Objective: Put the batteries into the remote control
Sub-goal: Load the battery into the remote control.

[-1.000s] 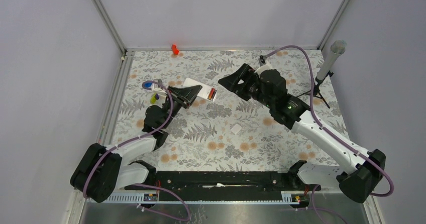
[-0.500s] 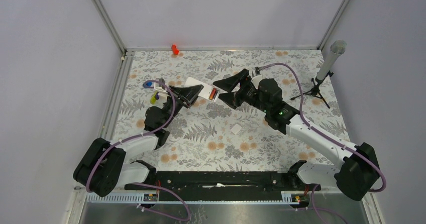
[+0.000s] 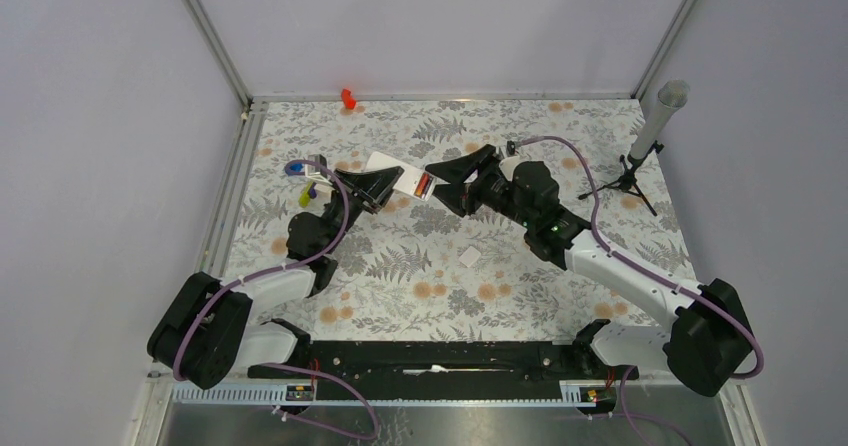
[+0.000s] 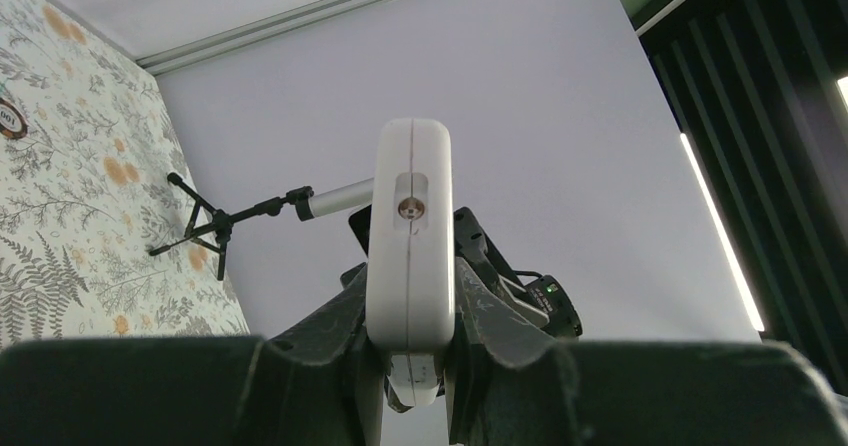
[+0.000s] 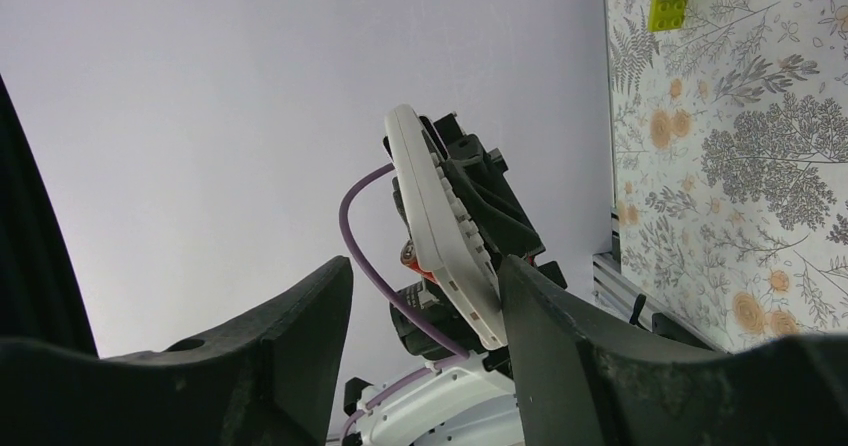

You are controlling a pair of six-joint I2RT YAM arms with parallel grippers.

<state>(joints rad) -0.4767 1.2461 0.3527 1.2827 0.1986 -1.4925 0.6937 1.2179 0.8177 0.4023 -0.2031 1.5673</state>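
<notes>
My left gripper (image 3: 388,180) is shut on the white remote control (image 3: 384,164) and holds it above the table. In the left wrist view the remote control (image 4: 408,236) stands edge-on between the left gripper's (image 4: 408,311) fingers. A red-and-black battery (image 3: 424,184) shows at the remote's right end, and again on the remote (image 5: 445,221) as a battery (image 5: 411,258) in the right wrist view. My right gripper (image 3: 441,185) is open, its jaws straddling that end. In the right wrist view the right gripper's (image 5: 424,269) one finger (image 5: 530,296) lies close beside the remote; the other stands apart.
A small white flat piece (image 3: 470,256) lies on the floral mat mid-table. Toy bricks (image 3: 306,195) and a blue ring (image 3: 292,170) sit at the left. A red plastic piece (image 3: 347,97) is at the back edge. A tripod with a grey tube (image 3: 650,136) stands at the right.
My right arm has swung left to the remote's battery end, and its jaws have narrowed somewhat around it. The left gripper has kept its hold, barely moving.
</notes>
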